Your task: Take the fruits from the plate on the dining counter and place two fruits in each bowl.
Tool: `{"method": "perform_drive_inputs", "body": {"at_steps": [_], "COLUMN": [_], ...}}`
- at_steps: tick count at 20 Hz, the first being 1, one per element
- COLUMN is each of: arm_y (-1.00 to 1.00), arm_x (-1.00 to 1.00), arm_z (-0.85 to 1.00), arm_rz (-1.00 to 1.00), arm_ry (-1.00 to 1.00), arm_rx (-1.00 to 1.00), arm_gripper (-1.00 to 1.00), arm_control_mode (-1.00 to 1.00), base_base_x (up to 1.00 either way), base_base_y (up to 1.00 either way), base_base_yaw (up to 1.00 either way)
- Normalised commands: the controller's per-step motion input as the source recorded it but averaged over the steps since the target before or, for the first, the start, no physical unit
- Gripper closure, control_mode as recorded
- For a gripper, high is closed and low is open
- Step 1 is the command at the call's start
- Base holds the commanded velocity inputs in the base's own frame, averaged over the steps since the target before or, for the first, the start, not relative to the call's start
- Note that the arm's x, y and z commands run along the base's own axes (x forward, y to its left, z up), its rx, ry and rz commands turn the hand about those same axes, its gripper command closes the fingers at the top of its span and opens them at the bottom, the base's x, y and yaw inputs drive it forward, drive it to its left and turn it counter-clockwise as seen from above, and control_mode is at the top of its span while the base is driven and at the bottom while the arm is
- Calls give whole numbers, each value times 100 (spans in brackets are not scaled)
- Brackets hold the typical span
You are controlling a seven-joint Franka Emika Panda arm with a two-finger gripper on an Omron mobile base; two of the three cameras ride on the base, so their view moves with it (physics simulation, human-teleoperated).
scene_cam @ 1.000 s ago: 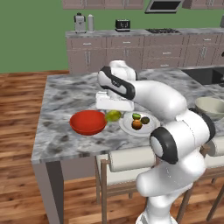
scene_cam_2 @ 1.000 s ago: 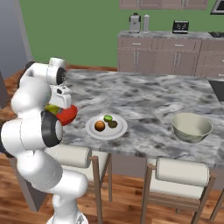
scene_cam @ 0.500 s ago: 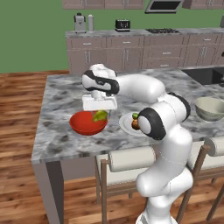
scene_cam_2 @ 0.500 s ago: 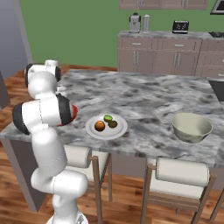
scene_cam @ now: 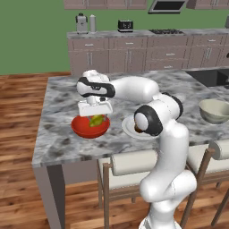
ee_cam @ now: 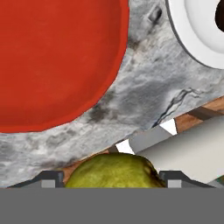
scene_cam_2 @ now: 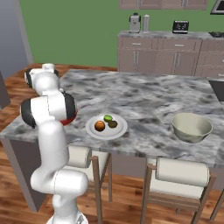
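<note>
Three fruits, the orange (scene_cam_2: 99,126), the lime (scene_cam_2: 108,118) and the kiwi (scene_cam_2: 113,124), lie on the white plate (scene_cam_2: 93,131) on the counter (scene_cam_2: 148,100). The end effector (scene_cam: 95,117) hangs over the red bowl (scene_cam: 82,129) and grasps the pear (ee_cam: 114,171) between its fingers. The beige bowl (scene_cam_2: 191,127) stands far to the right.

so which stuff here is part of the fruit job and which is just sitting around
Job: pear in the gripper; red bowl; beige bowl; plate with orange, lime, kiwi.
Lying about: toaster; stools.
</note>
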Motion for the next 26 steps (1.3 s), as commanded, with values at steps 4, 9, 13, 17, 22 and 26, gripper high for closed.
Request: {"method": "perform_drive_inputs", "body": {"at_steps": [4,9,13,17,22,26], "arm_y": [0,2,21,9,0,0], "arm_x": [67,66,61,36,8,0], "arm_z": [-26,-17,-34,-55,-52,-50], "arm_rz": [-1,-1,-3,-1,0,0], "arm_ry": [0,0,0,0,-1,0], "arm_rx": [0,1,0,0,0,0], "arm_gripper": [100,100,100,100,100,-100], "arm_control_mode": [-100,-100,-100,-100,-100,-100], "base_base_x": [0,0,0,0,0,0], "base_base_y": [0,0,0,0,0,0], "base_base_yaw": [0,0,0,0,0,0]}}
